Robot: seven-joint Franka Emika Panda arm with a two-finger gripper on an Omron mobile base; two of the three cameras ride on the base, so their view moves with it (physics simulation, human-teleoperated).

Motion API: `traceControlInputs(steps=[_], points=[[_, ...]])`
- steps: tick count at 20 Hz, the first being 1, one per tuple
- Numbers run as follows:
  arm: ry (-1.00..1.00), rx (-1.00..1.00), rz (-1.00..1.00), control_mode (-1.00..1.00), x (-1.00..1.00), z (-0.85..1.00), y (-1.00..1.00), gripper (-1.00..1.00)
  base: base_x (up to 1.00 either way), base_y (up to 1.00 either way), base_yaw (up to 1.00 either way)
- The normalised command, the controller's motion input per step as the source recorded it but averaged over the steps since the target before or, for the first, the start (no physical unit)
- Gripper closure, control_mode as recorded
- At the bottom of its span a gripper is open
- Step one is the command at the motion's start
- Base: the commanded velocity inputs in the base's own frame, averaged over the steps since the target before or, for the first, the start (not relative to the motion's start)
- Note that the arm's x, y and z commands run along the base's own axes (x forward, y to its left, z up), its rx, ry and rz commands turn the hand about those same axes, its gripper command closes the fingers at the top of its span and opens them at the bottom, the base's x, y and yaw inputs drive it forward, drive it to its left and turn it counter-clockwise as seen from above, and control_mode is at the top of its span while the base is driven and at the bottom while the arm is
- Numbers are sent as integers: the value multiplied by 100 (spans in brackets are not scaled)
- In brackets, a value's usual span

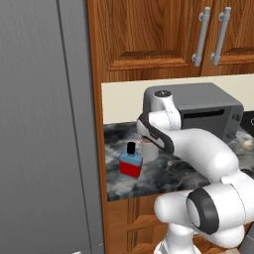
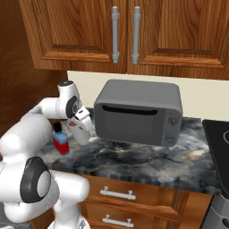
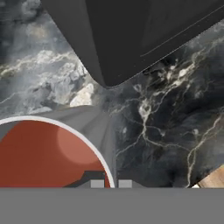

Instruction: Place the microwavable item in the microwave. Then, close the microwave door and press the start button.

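Gripper (image 3: 111,183) fingertips show at the bottom of the hand view, one on each side of the cup's white rim, clenched on the wall of the cup (image 3: 43,153); the reddish-brown inside of the cup lies to the left of the fingertips and its grey outer side slopes away beyond the rim. In the left base view the cup (image 1: 149,150) is a pale cylinder on the marbled dark counter (image 1: 168,173), mostly hidden behind the arm's wrist, and whether its base touches the counter cannot be told. In the right base view the cup (image 2: 82,132) sits under the tilted hand, with the gripper (image 2: 79,123) at its top.

Just beside the cup, on the side nearer the counter's front edge, stands a blue-and-red bottle (image 1: 131,161) with a black cap, upright; it shows too in the right base view (image 2: 60,141). Behind the cup stands a grey microwave with a dark window, near the cream wall; its dark underside and corner show in the upper part of the hand view. Wooden cabinets (image 2: 89,31) with silver bar handles hang above. A tall grey panel (image 1: 44,124) stands left of the counter.
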Motion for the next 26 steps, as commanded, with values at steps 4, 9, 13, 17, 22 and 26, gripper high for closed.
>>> traceControlInputs(steps=[4,9,13,17,22,26], points=[[-19,0,-16,-100,-11,84,-34,100,0,0,0],[-22,1,-14,-100,-57,85,-35,100,0,0,0],[-13,12,-6,-100,-98,70,-23,100,0,0,0],[-4,21,-1,-100,-100,55,-4,100,0,0,0],[-1,13,0,-100,-94,30,13,100,0,0,0],[0,0,0,-100,-40,3,25,100,0,0,0]])
